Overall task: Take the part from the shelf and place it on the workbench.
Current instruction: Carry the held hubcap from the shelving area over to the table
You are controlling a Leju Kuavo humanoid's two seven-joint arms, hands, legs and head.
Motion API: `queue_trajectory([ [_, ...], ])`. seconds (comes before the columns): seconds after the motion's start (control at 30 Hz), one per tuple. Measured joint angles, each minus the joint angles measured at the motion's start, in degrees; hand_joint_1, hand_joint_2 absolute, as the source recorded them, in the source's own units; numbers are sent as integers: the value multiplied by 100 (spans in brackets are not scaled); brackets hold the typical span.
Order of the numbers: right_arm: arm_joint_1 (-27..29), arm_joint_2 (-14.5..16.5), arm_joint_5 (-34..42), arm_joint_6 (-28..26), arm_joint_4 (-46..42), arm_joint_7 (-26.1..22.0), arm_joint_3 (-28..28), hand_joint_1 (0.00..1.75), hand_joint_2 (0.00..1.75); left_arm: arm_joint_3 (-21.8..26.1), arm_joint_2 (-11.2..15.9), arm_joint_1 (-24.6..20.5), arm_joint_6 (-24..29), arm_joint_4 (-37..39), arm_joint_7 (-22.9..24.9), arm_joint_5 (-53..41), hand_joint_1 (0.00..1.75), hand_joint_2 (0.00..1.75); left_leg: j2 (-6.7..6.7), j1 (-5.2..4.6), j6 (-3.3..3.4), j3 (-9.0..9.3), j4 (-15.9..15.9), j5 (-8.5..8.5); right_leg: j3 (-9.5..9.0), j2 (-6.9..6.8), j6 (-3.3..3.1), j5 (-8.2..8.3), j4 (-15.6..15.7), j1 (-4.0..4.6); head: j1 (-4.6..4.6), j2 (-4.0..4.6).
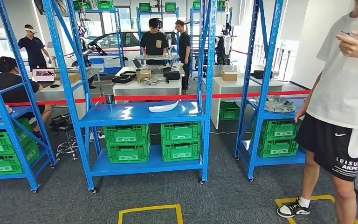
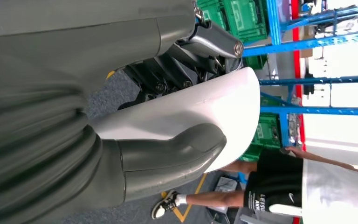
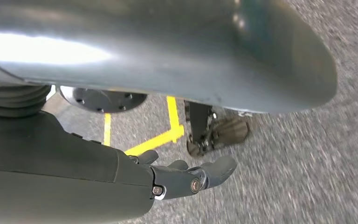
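The part [image 1: 163, 107], a white curved shell, lies on the middle board of the blue shelf [image 1: 121, 115] straight ahead of me, toward its right half. My left hand [image 2: 177, 149] hangs at my side, thumb out straight and dark fingers spread, gripping another white curved shell between them. Down by the grey floor, my right hand [image 3: 186, 177] has its fingers loosely extended and holds nothing.
Green crates [image 1: 151, 141] fill the shelf's lower levels. A person [image 1: 345, 93] in a white shirt stands close at the right. More blue racks flank both sides. White tables [image 1: 144, 88] with people stand behind a red tape. A yellow floor square [image 1: 150, 212] lies in front.
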State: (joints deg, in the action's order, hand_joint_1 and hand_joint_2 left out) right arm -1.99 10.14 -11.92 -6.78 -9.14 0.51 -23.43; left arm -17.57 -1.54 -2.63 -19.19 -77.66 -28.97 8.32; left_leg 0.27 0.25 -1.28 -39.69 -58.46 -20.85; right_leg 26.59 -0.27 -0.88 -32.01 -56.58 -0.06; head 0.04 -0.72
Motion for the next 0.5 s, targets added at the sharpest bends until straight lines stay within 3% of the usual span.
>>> queue_trajectory([
  [0.03, 3, 3, 2, 8, 0, -32, 0, 0, 0, 0, 8, 1, -1, 4, -1, 5, 175, 175, -9, 6, -28, -51, -123, -189, 71, -15, -52, 81, 7, -10, -5, 1],
  [0.07, 5, 7, -2, 11, 0, -38, 0, 0, 0, 1, 18, 0, -3, 10, -4, 13, 175, 175, -16, 15, -49, -117, -357, -483, 156, -29, -91, 158, 11, -17, -12, 2],
  [0.13, 6, 7, -22, 11, 0, -18, -1, 0, 0, 1, 27, -3, -7, 30, -8, 26, 175, 175, -20, 18, -86, -239, -1080, -1058, 348, -32, -123, 303, 8, -12, -26, 3],
  [0.17, 7, 7, -31, 18, 0, -21, -1, 0, 0, 1, 30, -5, -1, 42, -6, 30, 175, 175, -20, 18, -98, -265, -1432, -1146, 452, -35, -119, 376, 4, -8, -31, 3],
  [0.2, 5, 7, -41, 29, 0, -37, -1, 0, 0, 0, 29, -10, 10, 56, 1, 36, 175, 175, -20, 18, -102, -241, -1676, -1070, 559, -47, -113, 454, -5, -4, -35, 3],
  [0.23, 4, 7, -48, 44, 0, -61, -1, 0, 0, 1, 28, -20, 25, 71, 11, 46, 175, 175, -15, 17, -96, -147, -1754, -890, 663, -76, -106, 527, -18, 0, -40, 2],
  [0.27, 4, 7, -57, 62, 0, -90, -1, 0, 0, 0, 28, -35, 40, 85, 20, 64, 175, 175, 5, 15, -80, 37, -1640, -712, 758, -106, -99, 592, -37, 5, -45, 2],
  [0.3, 5, 7, -75, 83, 0, -115, -1, 0, 0, 1, 27, -54, 49, 96, 25, 89, 175, 175, 84, 7, -54, 332, -1331, -644, 834, -140, -87, 645, -64, 12, -48, 2],
  [0.37, 23, 12, -128, 132, 0, -137, 2, 0, 0, 0, 26, -106, 54, 112, 26, 131, 175, 175, 278, -35, 7, 1006, -423, -870, 936, -211, -46, 713, -138, 31, -52, 2],
  [0.4, 30, 14, -161, 155, 0, -129, 6, 0, 0, 0, 26, -125, 52, 120, 27, 142, 175, 175, 331, -58, 47, 1220, -71, -1030, 969, -263, -11, 747, -165, 32, -50, 2],
  [0.43, 36, 16, -190, 177, 0, -114, 14, 0, 0, 0, 28, -130, 50, 128, 34, 147, 175, 175, 311, -79, 86, 1307, 135, -1121, 992, -326, 27, 781, -178, 26, -48, 2],
  [0.5, 36, 16, -229, 208, 0, -98, 32, 0, 0, 2, 38, -102, 45, 147, 51, 150, 175, 175, 196, -75, 181, 1257, 204, -1092, 1032, -371, 112, 797, -216, 5, -44, 2],
])
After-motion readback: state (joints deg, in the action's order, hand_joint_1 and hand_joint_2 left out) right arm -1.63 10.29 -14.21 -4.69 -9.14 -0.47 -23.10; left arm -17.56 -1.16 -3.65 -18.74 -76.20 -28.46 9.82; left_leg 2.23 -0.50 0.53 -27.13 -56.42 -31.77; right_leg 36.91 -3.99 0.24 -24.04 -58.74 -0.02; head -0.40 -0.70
